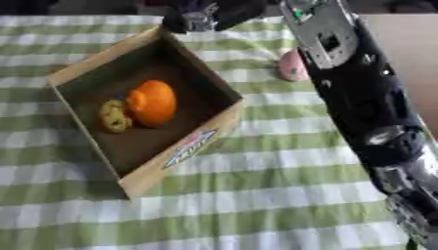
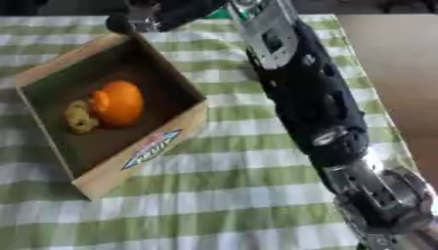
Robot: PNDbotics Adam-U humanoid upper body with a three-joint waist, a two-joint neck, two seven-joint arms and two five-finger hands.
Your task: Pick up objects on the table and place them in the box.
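Your right robot hand (image 1: 198, 18) hangs past the box's (image 1: 204, 141) far corner, grip unreadable, with an orange fruit (image 1: 154, 102) inside and a pink object (image 1: 291, 66) on the bench (image 1: 256, 195).

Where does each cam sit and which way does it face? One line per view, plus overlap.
Left eye view: head camera, looking down at the checked tablecloth and cardboard box; right arm crosses from the lower right, with a pink object beside it.
Right eye view: same head, set slightly to the right, facing down likewise; the same arm covers the pink object.
Shared: box holding an orange fruit and a yellowish item; right hand at the box's far corner.
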